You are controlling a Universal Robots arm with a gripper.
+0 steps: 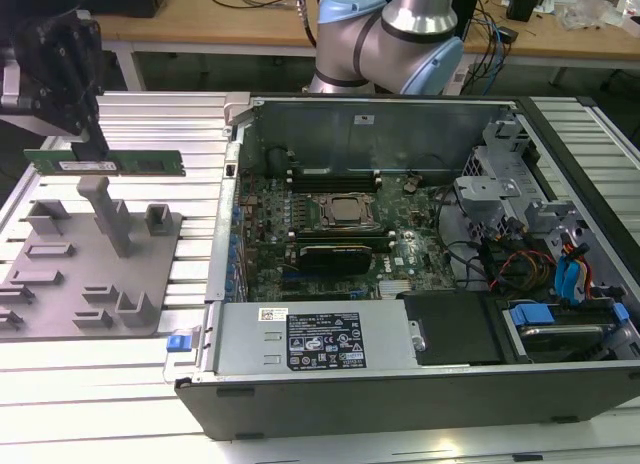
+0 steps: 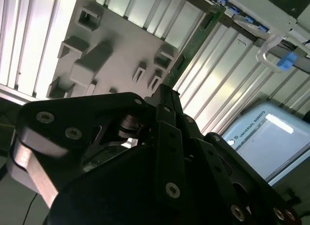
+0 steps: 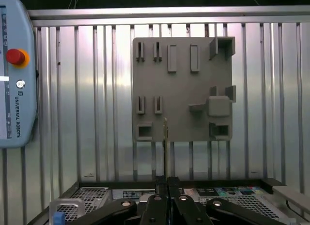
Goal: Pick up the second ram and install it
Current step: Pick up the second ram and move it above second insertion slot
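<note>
Holding: second ram [image 1: 105, 164] is clamped in the tool [image 1: 93, 144], level for slot entry.
Fixture [image 3: 179, 89]: seemingly cleared by the ram above.

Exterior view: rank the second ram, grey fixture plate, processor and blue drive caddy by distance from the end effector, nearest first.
1. second ram: clamped in the end effector, at the exterior view's left.
2. grey fixture plate: directly beneath.
3. processor: mid-board inside the case.
4. blue drive caddy: the exterior view's far right.
</note>
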